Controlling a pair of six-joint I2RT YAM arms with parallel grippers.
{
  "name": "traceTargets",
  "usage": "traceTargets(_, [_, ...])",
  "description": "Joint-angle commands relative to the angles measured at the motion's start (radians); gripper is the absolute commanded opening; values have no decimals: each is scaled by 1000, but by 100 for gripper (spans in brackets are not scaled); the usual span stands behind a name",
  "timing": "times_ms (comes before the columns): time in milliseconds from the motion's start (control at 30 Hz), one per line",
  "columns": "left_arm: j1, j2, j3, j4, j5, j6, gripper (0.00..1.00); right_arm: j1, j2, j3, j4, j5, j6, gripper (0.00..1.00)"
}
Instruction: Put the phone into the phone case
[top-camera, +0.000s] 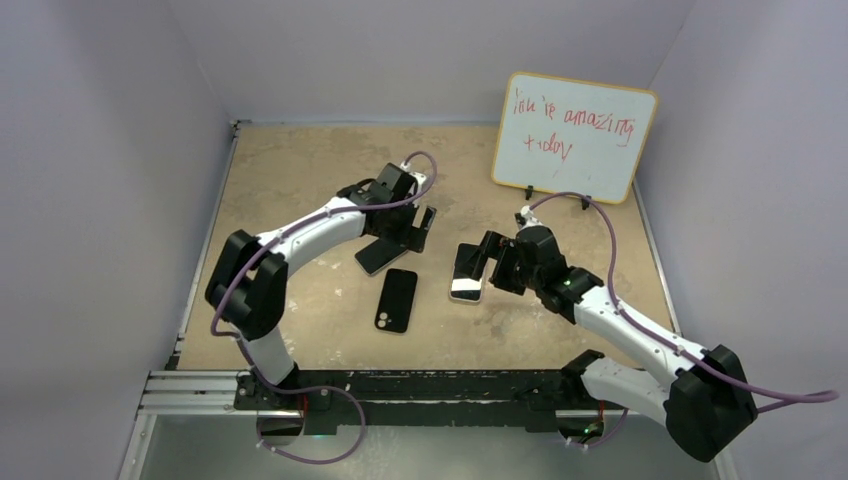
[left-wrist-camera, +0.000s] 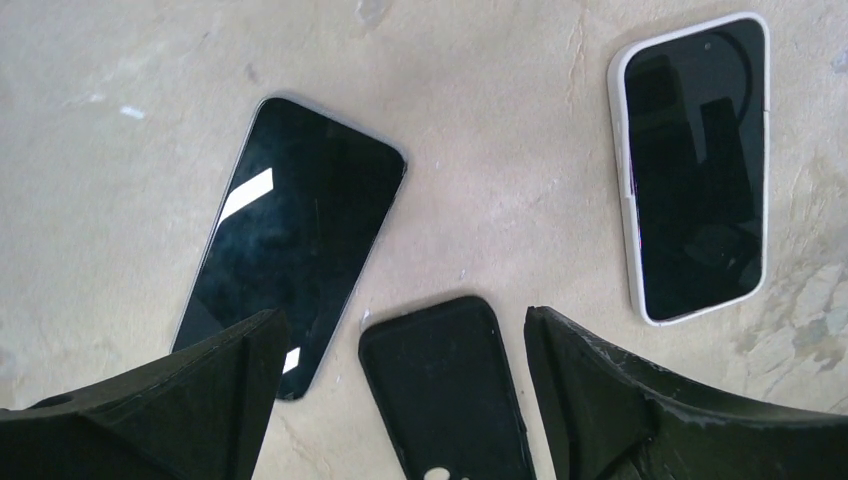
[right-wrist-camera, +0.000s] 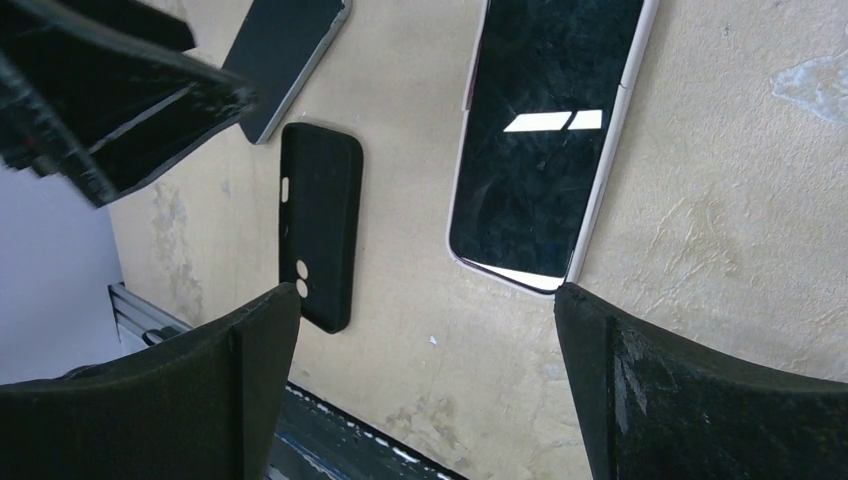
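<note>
The left jaws stand apart with nothing between them, hovering low over the counter (top-camera: 300, 170). In the left wrist view, one jaw covers the near corner of the bare phone (left-wrist-camera: 290, 240) and the other hangs beside the phone case (left-wrist-camera: 440, 385). Neither jaw touches anything. The right jaws are also apart and empty. They sit above the near end of a second phone with a white rim (right-wrist-camera: 545, 130), and we judge that one to be already cased.

Nothing of the task is done as far as we can see. The bare phone lies flat on the counter, screen up, just beyond the far end of the case. The two are close together but separate. What is left is the whole job: gripping the phone, lining it up over the case and pressing it in.

The phone is a thin dark slab with a glossy screen that catches a bright reflection. It has a narrow silvery edge and rounded corners. We expect it to be slippery and hard to lift off a flat surface. The case is matte black with camera holes at its near end. We cannot tell for certain whether its open side faces up. A whiteboard (top-camera: 575, 135) stands at the far right.
</note>
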Motion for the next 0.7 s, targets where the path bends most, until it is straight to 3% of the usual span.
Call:
traceTargets(0, [5, 87, 105, -69, 70, 138, 91, -5, -40, 6, -5, -2, -29, 96])
traceTargets(133, [27, 115, 128, -62, 31, 204, 92, -5, -55, 3, -11, 3, -36, 96])
traceTargets(400, [73, 183, 157, -93, 136, 347, 92, -5, -56, 12, -15, -5, -33, 96])
traceTargets(667, [105, 222, 150, -106, 118, 424, 92, -4, -63, 28, -43, -1, -46, 96])
